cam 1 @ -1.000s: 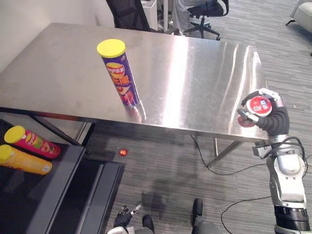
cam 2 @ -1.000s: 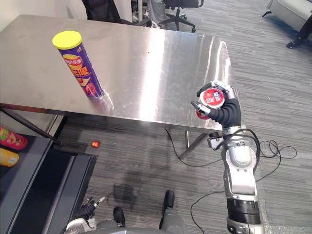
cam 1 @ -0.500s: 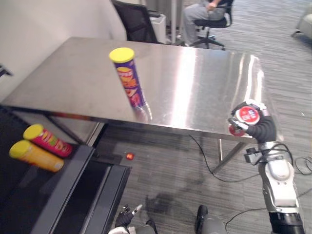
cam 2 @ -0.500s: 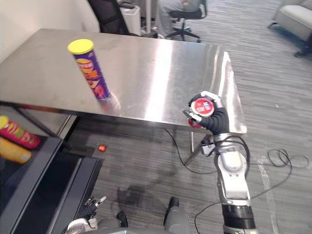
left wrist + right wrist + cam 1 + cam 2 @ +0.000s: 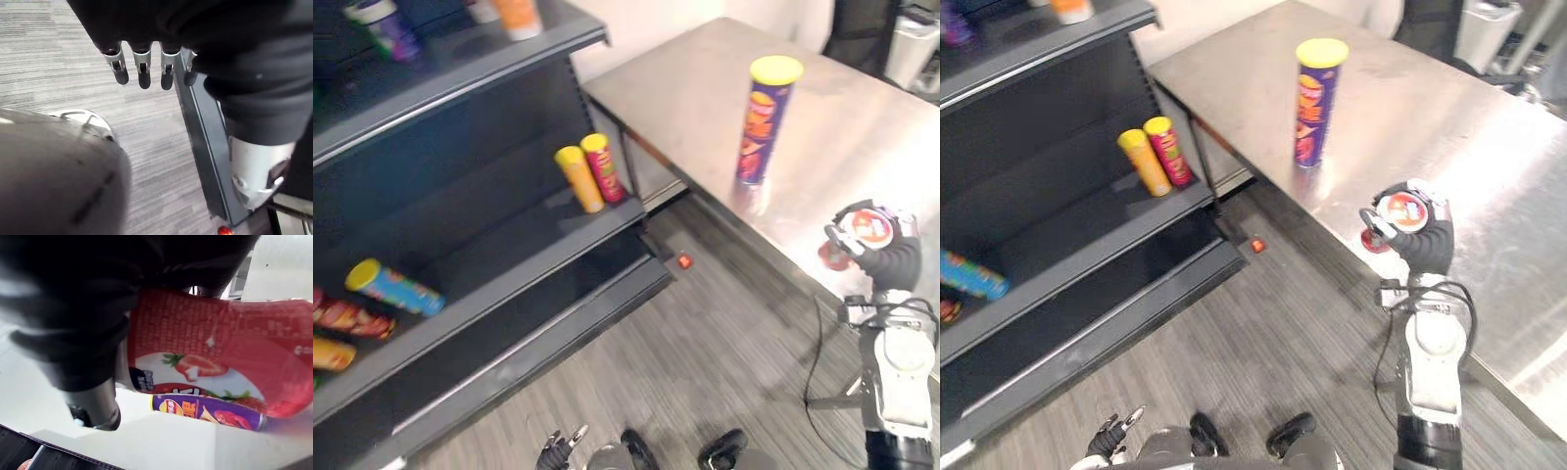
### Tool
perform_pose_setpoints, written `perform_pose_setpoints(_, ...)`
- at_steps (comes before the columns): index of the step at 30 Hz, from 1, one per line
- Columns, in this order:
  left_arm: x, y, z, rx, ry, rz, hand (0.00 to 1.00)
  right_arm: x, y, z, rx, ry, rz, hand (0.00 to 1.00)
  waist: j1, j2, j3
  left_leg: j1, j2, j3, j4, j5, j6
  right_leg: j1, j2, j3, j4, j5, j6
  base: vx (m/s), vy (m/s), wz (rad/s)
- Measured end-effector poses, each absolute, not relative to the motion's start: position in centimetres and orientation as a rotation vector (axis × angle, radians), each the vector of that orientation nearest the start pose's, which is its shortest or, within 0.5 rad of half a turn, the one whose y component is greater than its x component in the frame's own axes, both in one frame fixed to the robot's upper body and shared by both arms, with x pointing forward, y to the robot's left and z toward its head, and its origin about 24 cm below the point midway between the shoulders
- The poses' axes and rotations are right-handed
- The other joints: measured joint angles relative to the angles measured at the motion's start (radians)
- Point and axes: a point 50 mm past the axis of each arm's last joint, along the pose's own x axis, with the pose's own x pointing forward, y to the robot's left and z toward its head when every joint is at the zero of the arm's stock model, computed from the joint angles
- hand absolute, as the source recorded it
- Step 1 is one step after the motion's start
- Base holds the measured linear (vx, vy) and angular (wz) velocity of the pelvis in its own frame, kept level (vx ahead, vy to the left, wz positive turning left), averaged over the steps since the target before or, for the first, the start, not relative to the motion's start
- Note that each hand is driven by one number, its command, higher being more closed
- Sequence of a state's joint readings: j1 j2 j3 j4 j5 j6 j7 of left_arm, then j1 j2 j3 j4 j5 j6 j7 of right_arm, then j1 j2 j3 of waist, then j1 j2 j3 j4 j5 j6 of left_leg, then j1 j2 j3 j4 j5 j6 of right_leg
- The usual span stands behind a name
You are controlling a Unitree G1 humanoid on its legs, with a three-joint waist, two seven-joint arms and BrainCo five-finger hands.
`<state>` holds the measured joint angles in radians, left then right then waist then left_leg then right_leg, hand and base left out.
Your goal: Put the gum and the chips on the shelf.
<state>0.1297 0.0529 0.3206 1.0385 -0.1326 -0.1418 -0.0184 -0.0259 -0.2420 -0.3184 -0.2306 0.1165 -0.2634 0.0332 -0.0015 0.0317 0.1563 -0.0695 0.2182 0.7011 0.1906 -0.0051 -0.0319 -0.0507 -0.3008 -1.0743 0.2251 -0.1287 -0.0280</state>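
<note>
Right hand (image 5: 891, 262) clamping gum tub (image 5: 868, 224) mid-right at table (image 5: 822, 127) edge; open floor (image 5: 705, 333) separating it from left-side shelf (image 5: 499, 259); left hand (image 5: 142, 63) dangling slack.

silver-grey arm (image 5: 1437, 345), dark-ribbed robot hand (image 5: 1427, 247) (silver fingers (image 5: 142, 59), dark tips)

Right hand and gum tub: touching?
Touching. In the right eye view the right hand curls round the gum tub, fingers wrapped on its rim.

No legible text or numbers
</note>
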Motion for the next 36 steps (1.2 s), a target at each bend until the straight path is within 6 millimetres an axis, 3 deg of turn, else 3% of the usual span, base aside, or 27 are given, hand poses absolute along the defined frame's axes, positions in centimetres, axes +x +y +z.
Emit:
perform_pose_setpoints(1, 8.1, 21.6, -15.8, -0.212, 0.979, 0.424, 0.00, 22.9, -25.3, 14.6, -0.200, -0.559, -0.240, 1.00, 0.000, 0.017, -0.009, 0.033, -0.003, -0.009, -0.087, -0.001, -0.020, -0.001, 0.002, -0.042, 0.015, 0.001, 0.002, -0.12, 0.149, 0.77)
perform_pose_setpoints(3, 7.8, 21.5, -15.9, -0.212, 0.996, 0.421, 0.00, 22.8, -25.3, 14.6, -0.192, -0.557, -0.248, 1.00, 0.003, 0.025, -0.014, 0.045, -0.013, -0.028, -0.152, -0.008, -0.045, -0.006, -0.001, -0.059, 0.039, 0.001, 0.002, -0.12, 0.147, 0.45)
perform_pose_setpoints(5, 7.4, 22.0, -16.0, -0.181, 1.014, 0.415, 0.00, 22.9, -25.0, 14.3, -0.174, -0.554, -0.244, 1.00, 0.005, -0.022, -0.023, 0.017, -0.049, -0.035, -0.175, 0.003, -0.035, -0.044, -0.049, -0.070, 0.081, 0.009, 0.007, -0.12, 0.180, 0.27)
perform_pose_setpoints(9, 7.4, 22.9, -15.8, -0.156, 1.009, 0.426, 0.00, 23.0, -25.0, 14.3, -0.174, -0.551, -0.251, 1.00, -0.001, -0.037, -0.024, 0.003, -0.096, -0.060, -0.187, 0.007, 0.001, -0.054, -0.112, -0.072, 0.134, 0.026, 0.008, -0.06, 0.143, 0.22)
perform_pose_setpoints(17, 7.5, 23.9, -15.5, -0.147, 0.998, 0.450, 0.00, 23.4, -24.2, 13.6, -0.187, -0.514, -0.216, 1.00, 0.006, -0.040, -0.005, 0.011, -0.087, -0.028, -0.211, -0.003, 0.003, -0.070, -0.051, 0.018, 0.058, 0.068, 0.021, -0.08, 0.023, -0.13)
perform_pose_setpoints(21, 7.8, 23.7, -15.5, -0.152, 0.988, 0.442, 0.00, 23.5, -24.4, 13.0, -0.186, -0.489, -0.217, 1.00, 0.001, -0.038, -0.003, 0.022, -0.082, -0.026, -0.244, 0.024, -0.014, -0.073, -0.034, 0.029, 0.049, 0.069, 0.020, 0.01, -0.030, -0.06)
perform_pose_setpoints(25, 7.9, 23.5, -15.5, -0.163, 0.987, 0.429, 0.00, 23.6, -24.2, 12.8, -0.187, -0.480, -0.198, 1.00, 0.007, -0.041, -0.001, 0.019, -0.086, -0.027, -0.260, 0.043, -0.007, -0.080, -0.027, 0.028, 0.038, 0.069, 0.020, 0.04, -0.023, 0.03)
perform_pose_setpoints(29, 8.1, 23.5, -15.4, -0.171, 0.974, 0.428, 0.00, 24.4, -22.6, 12.8, -0.169, -0.481, -0.126, 1.00, 0.009, -0.057, 0.009, 0.002, -0.080, -0.053, -0.228, 0.026, -0.003, -0.060, -0.022, 0.010, 0.015, 0.078, 0.017, 0.04, -0.019, 0.17)
perform_pose_setpoints(34, 8.0, 23.6, -15.4, -0.172, 0.971, 0.432, 0.00, 25.8, -20.4, 13.0, -0.157, -0.493, -0.035, 1.00, 0.056, -0.068, 0.015, -0.027, -0.077, -0.067, -0.185, -0.013, 0.011, -0.043, -0.004, 0.017, -0.053, 0.151, 0.031, 0.03, 0.050, 0.16)
perform_pose_setpoints(36, 7.7, 23.7, -15.4, -0.178, 0.973, 0.449, 0.00, 25.9, -20.0, 12.9, -0.157, -0.484, -0.019, 1.00, 0.063, -0.068, 0.015, -0.010, -0.106, -0.120, -0.211, -0.013, 0.022, -0.035, -0.037, 0.083, -0.004, 0.169, 0.046, 0.10, 0.122, 0.51)
